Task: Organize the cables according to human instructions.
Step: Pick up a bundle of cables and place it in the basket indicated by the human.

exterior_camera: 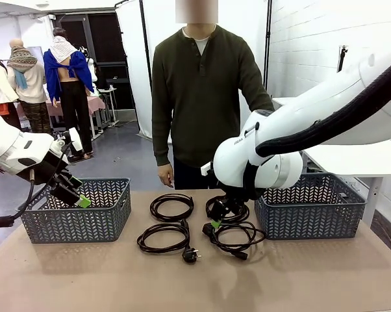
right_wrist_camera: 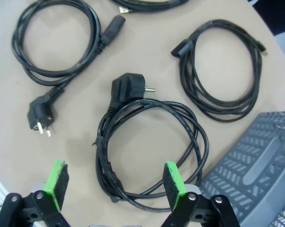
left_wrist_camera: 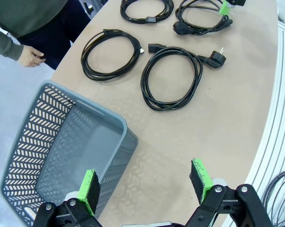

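Several black coiled cables lie mid-table between two baskets: two at the back (exterior_camera: 170,219) (exterior_camera: 216,207) and two in front (exterior_camera: 163,248) (exterior_camera: 238,245). My right gripper (exterior_camera: 218,220) hangs open just over the front right coil (right_wrist_camera: 147,105), whose plug (right_wrist_camera: 128,90) lies ahead of the green pads (right_wrist_camera: 173,183); nothing is between them. My left gripper (exterior_camera: 75,193) is open and empty above the left basket (left_wrist_camera: 62,156), its own view looking across to the coils (left_wrist_camera: 144,81). The human (exterior_camera: 199,97) stands behind the table with arms down, one hand (exterior_camera: 165,175) near the far edge.
A grey lattice basket (exterior_camera: 78,218) stands at the table's left and another (exterior_camera: 312,214) at the right, its corner close by my right gripper (right_wrist_camera: 256,156). Bare tabletop stretches along the near side. A white table is behind on the right.
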You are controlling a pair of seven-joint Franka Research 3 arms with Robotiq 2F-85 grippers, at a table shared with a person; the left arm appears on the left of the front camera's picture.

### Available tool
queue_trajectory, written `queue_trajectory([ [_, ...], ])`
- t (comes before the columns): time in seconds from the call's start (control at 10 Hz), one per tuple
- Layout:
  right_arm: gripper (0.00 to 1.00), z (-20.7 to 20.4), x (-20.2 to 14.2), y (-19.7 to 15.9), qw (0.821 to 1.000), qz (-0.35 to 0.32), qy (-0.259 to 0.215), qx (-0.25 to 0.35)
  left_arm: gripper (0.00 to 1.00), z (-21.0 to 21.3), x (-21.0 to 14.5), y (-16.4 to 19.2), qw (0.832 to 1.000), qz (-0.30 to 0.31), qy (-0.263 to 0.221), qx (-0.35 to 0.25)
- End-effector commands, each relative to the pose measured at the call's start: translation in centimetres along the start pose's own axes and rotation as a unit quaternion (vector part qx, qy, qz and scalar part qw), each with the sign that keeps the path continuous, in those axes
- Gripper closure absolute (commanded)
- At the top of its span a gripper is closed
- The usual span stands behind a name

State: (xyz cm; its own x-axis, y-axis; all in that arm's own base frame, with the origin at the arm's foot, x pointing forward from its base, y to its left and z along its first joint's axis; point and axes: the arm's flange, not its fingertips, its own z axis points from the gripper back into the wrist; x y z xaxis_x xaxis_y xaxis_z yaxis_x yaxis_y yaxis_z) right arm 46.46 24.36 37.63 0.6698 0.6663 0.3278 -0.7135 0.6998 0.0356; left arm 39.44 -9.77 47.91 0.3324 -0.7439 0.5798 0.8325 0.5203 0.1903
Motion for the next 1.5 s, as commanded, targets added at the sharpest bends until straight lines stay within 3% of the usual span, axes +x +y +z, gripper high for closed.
queue_trajectory([
  [0.0,0.0,-0.8,1.0,0.1,0.999,-0.012,0.027,-0.016,0.0,0.0,-0.4,-0.1,1.0,0.003,-0.002,-0.003],
  [1.4,0.0,-5.1,1.2,0.1,0.996,-0.008,0.089,-0.012,0.0,0.0,-0.4,-0.1,1.0,0.003,-0.002,-0.003],
])
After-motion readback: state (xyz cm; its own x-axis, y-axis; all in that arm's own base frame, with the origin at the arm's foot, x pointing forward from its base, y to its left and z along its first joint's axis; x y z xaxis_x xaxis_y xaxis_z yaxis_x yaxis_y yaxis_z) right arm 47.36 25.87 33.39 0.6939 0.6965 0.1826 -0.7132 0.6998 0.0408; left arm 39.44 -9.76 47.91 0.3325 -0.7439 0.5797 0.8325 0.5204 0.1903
